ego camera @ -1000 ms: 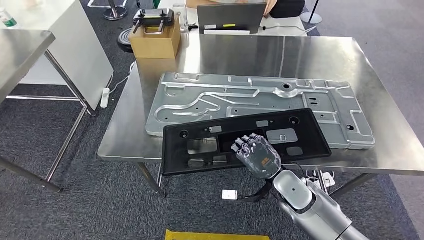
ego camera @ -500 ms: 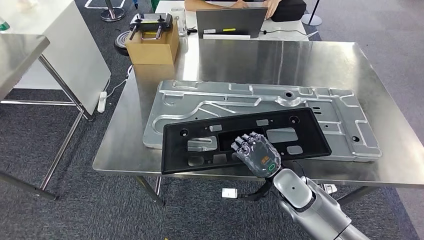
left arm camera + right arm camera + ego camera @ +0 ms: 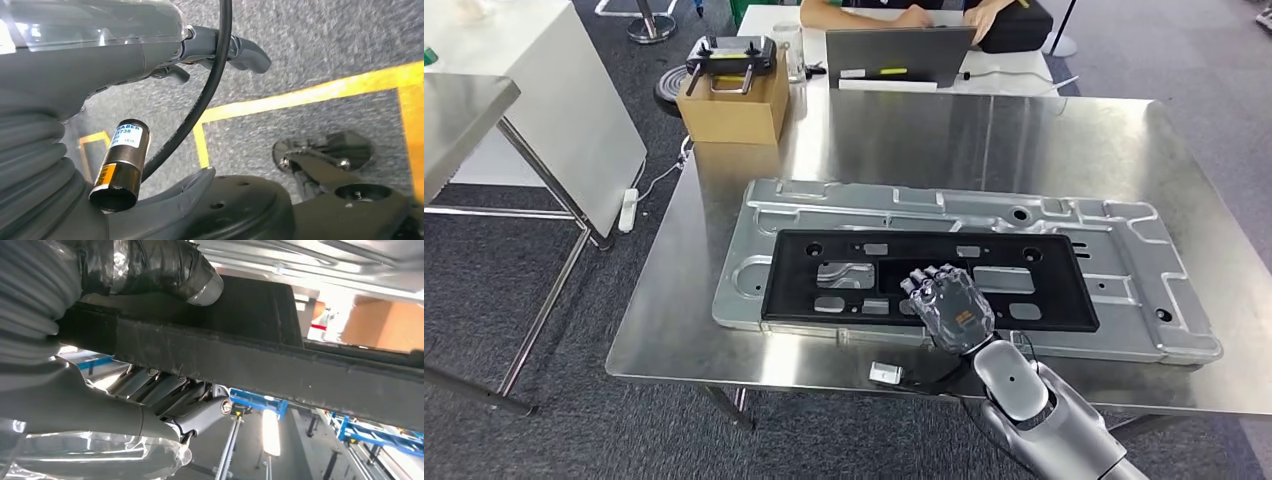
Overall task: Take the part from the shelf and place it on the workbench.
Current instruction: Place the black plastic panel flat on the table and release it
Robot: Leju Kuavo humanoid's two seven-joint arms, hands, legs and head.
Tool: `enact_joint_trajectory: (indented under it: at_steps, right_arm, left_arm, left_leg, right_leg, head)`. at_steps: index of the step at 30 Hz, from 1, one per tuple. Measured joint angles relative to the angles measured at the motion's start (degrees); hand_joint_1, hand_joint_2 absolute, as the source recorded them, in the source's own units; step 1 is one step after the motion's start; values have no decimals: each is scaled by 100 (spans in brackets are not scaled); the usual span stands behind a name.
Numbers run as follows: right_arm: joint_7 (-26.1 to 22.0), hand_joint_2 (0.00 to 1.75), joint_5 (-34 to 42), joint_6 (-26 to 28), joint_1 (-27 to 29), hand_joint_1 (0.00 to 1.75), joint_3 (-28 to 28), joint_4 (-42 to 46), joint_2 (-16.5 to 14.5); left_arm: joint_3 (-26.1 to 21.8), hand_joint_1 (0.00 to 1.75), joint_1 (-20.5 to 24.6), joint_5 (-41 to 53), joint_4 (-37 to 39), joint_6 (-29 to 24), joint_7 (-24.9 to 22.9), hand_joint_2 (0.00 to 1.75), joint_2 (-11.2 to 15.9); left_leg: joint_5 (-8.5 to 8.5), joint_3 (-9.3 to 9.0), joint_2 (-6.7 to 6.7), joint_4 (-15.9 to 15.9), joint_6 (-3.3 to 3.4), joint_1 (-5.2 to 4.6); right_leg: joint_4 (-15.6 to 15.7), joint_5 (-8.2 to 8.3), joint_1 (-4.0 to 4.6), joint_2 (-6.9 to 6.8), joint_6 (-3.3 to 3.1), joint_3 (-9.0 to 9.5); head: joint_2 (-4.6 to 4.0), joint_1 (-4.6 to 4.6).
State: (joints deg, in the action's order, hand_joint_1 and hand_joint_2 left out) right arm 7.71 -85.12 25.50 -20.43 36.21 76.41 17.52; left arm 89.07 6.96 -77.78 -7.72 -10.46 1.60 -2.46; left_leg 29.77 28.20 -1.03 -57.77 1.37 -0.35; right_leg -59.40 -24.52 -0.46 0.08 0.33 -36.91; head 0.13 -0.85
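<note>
Right hand has its fingers clamped on the black part's near edge — part lies flat over the silver panel on the workbench, stretching past both sides of the hand.

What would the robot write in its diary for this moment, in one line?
right robot hand: holds black frame | frame: over grey metal plate on steel table | left robot hand: hangs over floor, holds nothing
</note>
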Motion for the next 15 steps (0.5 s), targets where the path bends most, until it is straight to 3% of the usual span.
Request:
enact_joint_trajectory:
  at_steps: [2,3,6,8,9,10,12,13,14,15]
  right_arm:
    - [1,175,-5,-2,5,166,-25,1,-28]
    - [3,175,-6,-4,3,166,-36,1,-43]
    - [8,175,-7,-15,5,166,-54,-2,-84]
    - [5,175,-8,-21,23,166,-54,-4,-108]
    - [5,175,-8,-24,29,166,-54,-5,-117]
    - [6,175,-8,-26,32,166,-55,-6,-124]
    - [7,175,-8,-30,32,166,-56,-10,-139]
    - [7,175,-8,-32,31,166,-56,-14,-149]
    - [5,175,-8,-37,30,166,-56,-18,-157]
    - [5,175,-8,-42,28,166,-57,-19,-164]
  left_arm:
    - [0,0,5,-2,1,-7,3,175,1]
    - [0,0,9,-4,1,-10,7,175,2]
    - [2,0,26,-7,2,-14,14,175,3]
    - [2,0,19,-8,2,-14,14,175,4]
    - [2,0,8,-9,2,-14,13,175,5]
    - [2,0,-2,-9,2,-14,13,175,8]
    - [3,0,-24,-11,2,-14,16,175,13]
    - [3,0,-26,-7,2,-14,27,175,15]
    - [4,0,-29,12,2,-13,41,175,15]
    - [4,0,-26,39,2,-13,55,175,15]
  left_leg:
    - [24,-21,16,-113,-64,5]
    - [56,62,27,-287,-91,11]
    - [385,720,55,-1295,-172,46]
    - [595,1079,61,-1603,-213,62]
    - [533,1131,63,-1482,-213,65]
    - [328,1106,65,-1199,-196,66]
    - [-294,986,68,-495,-136,47]
    - [-524,940,68,-271,-97,32]
    - [-665,919,67,-159,-61,16]
    - [-694,910,63,-134,-35,9]
  right_leg:
    - [53,-6,-24,12,-82,111]
    - [72,-27,-38,9,-119,173]
    - [97,-135,-47,7,-170,315]
    - [97,-244,-48,15,-164,437]
    - [97,-306,-49,21,-156,520]
    - [97,-370,-50,24,-144,608]
    - [98,-493,-43,30,-106,747]
    - [92,-544,-36,35,-76,789]
    - [93,-584,-30,44,-40,812]
    - [92,-616,-22,54,-10,841]
  head:
    - [0,1]
    - [0,-1]
    - [0,-3]
    - [0,-3]
    - [0,-3]
    - [0,-3]
    - [0,-1]
    - [0,0]
    - [0,0]
    - [0,-2]
